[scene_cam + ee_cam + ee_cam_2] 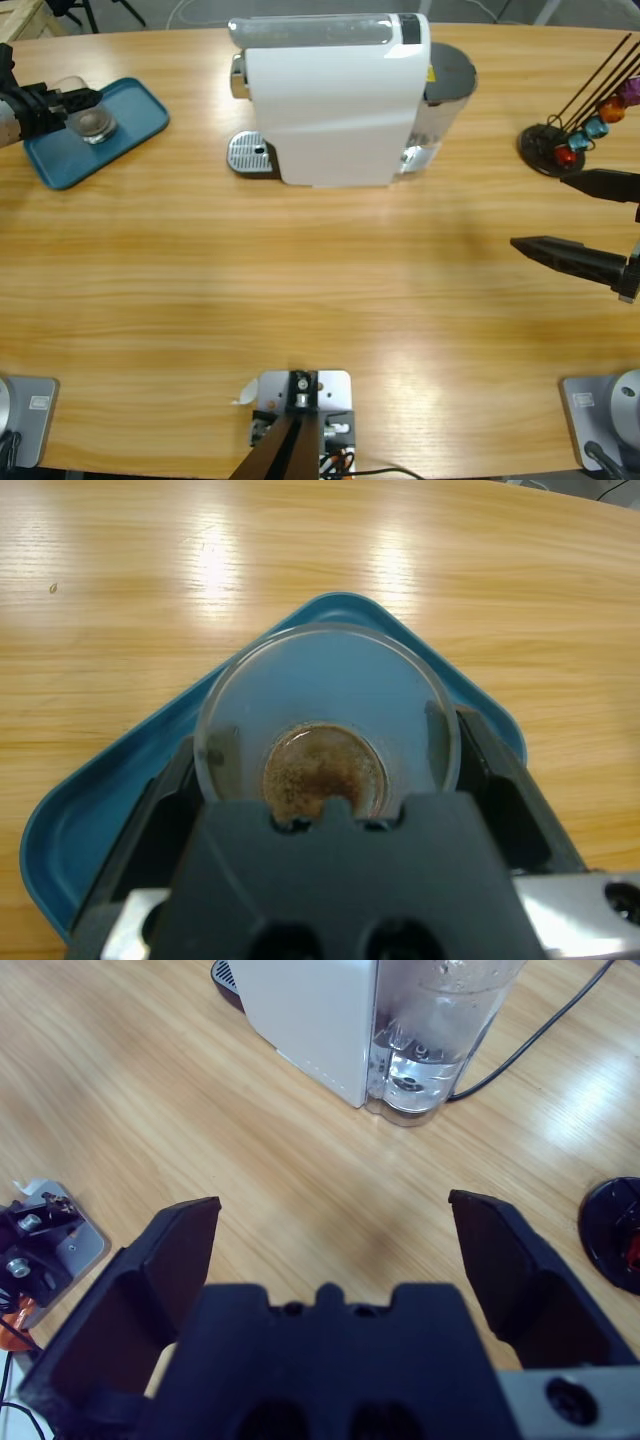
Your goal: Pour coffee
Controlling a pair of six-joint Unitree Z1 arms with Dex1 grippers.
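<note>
A clear glass cup [325,695] with a little brown coffee [322,772] in its bottom stands on a blue tray [90,810]. My left gripper [325,742] is shut on the cup, one black jaw against each side of the glass. From above, the cup [93,122], the blue tray [135,112] and my left gripper [85,108] sit at the table's far left. My right gripper [540,212] hangs open above bare wood at the right edge; in its own view the right gripper [335,1225] holds nothing.
A white coffee machine [330,100] stands at the back middle, with a metal drip grate [250,153] on its left and a clear water tank [440,1030] on its right. A black capsule stand [572,135] with coloured capsules is at the back right.
</note>
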